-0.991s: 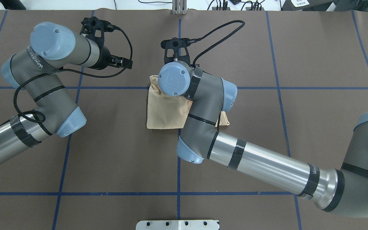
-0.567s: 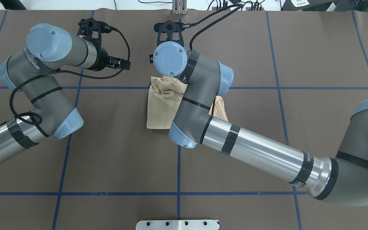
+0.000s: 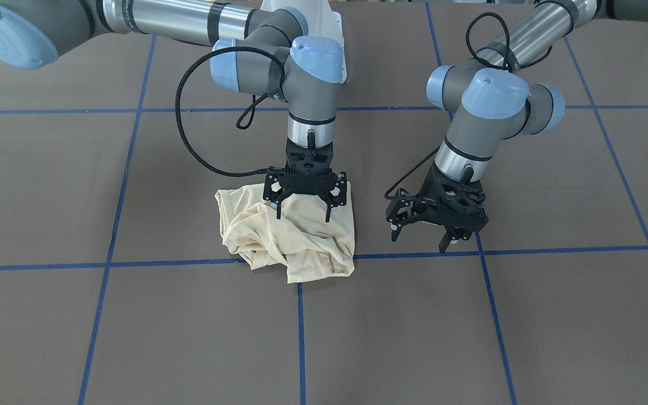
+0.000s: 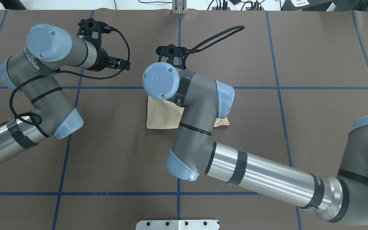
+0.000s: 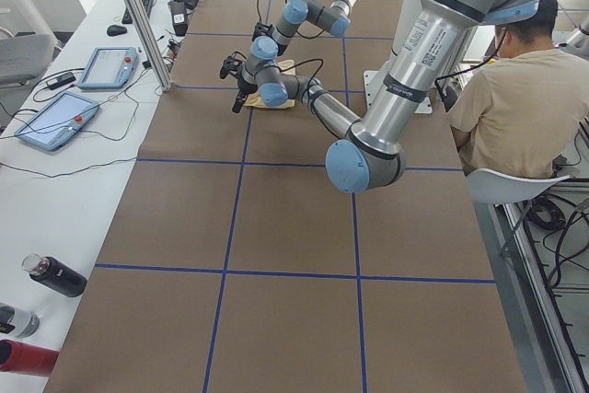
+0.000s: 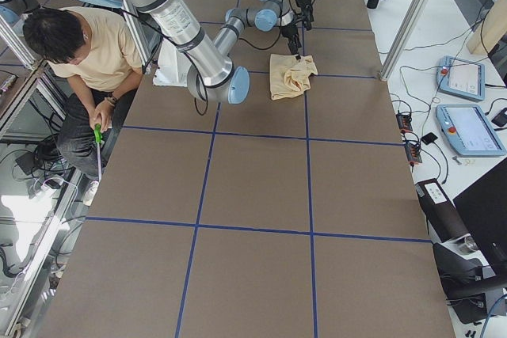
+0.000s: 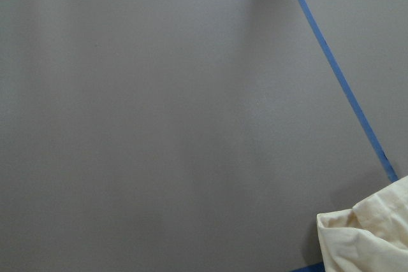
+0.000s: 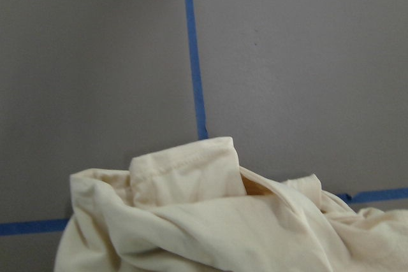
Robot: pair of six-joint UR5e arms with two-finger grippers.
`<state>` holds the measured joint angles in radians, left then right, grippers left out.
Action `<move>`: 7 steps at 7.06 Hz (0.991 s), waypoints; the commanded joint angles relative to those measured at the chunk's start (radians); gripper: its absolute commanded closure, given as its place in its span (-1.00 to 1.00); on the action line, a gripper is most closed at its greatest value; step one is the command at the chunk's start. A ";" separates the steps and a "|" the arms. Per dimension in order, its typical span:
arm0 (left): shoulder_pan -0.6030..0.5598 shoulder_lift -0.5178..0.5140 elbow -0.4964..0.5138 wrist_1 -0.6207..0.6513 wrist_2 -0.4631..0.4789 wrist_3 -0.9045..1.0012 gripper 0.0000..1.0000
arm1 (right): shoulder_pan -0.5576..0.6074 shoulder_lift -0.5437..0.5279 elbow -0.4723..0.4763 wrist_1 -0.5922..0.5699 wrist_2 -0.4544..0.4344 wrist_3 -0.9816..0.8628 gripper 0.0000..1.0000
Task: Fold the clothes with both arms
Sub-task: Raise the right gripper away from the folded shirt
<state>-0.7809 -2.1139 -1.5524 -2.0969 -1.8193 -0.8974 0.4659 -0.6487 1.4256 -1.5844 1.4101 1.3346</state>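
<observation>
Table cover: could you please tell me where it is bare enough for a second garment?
Bare: the squares on the side of the blue tape line away from the seated person. Crowded: the centre, with the right end effector over the T-shirt and the left end effector beside it.

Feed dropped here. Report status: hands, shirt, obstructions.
Right hand open, poised over shirt, holding nothing. Left hand open, empty, off to the side. Shirt bunched on table, fold rumpled. Nothing seen in the way.
</observation>
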 commanded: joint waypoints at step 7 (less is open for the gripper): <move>0.002 0.000 -0.002 0.000 0.000 -0.002 -1.00 | -0.067 -0.089 0.030 0.040 -0.043 0.167 -0.19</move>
<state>-0.7793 -2.1138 -1.5539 -2.0969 -1.8193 -0.8989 0.4109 -0.7167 1.4551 -1.5470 1.3720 1.4893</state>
